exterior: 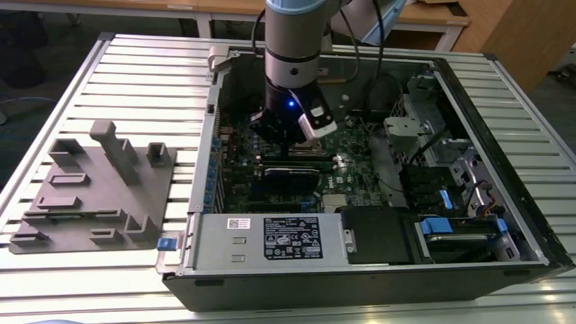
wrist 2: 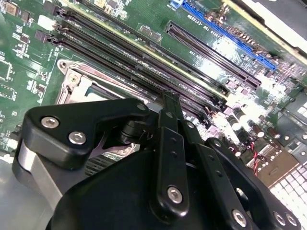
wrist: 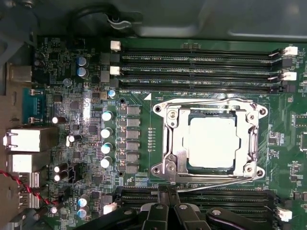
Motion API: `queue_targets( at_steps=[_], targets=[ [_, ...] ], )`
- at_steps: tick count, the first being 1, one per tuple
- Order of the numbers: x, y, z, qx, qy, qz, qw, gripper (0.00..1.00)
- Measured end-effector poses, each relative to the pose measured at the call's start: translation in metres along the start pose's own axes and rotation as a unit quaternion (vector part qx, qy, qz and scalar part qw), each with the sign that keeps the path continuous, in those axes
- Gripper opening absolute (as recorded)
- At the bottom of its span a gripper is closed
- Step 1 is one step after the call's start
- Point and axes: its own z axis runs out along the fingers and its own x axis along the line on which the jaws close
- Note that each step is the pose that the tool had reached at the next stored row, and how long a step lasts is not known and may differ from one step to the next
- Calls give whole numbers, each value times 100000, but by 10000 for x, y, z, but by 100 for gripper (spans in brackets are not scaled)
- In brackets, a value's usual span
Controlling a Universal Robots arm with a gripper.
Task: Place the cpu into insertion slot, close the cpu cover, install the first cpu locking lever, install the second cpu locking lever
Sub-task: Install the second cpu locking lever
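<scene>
Grey fixture block point(exterior: 94, 192) on slatted table point(exterior: 135, 74) beside open computer case point(exterior: 504, 169).

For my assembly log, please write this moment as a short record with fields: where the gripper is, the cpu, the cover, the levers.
gripper: low over the motherboard, beside the socket, nothing seen in it
cpu: seated in the insertion slot, silver face up
cpu cover: lies flat around the cpu
locking levers: wire bars run along two socket edges; latching cannot be told
memory slots: one holds a module, the others look empty
</scene>
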Motion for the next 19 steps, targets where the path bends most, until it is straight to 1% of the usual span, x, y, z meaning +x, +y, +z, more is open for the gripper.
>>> queue_targets(
  at_steps=[3,5,6,7,9,10,13,14,17,19],
  targets=[
    [4,0,14,-31,7,-2,100000,11],
    [7,0,21,-217,6,2,100000,11],
    [7,0,23,-391,4,10,99999,11],
    [7,0,24,-677,0,12,99998,11],
    [8,0,26,-1550,-5,27,99988,11],
    [8,0,26,-1771,0,32,99984,11],
    [8,1,32,-1908,-8,37,99982,11],
    [8,0,34,-2121,-8,34,99977,11],
    [11,0,40,-2951,-15,52,99956,11],
    [12,1,43,-3184,-12,63,99949,11]
  ],
)
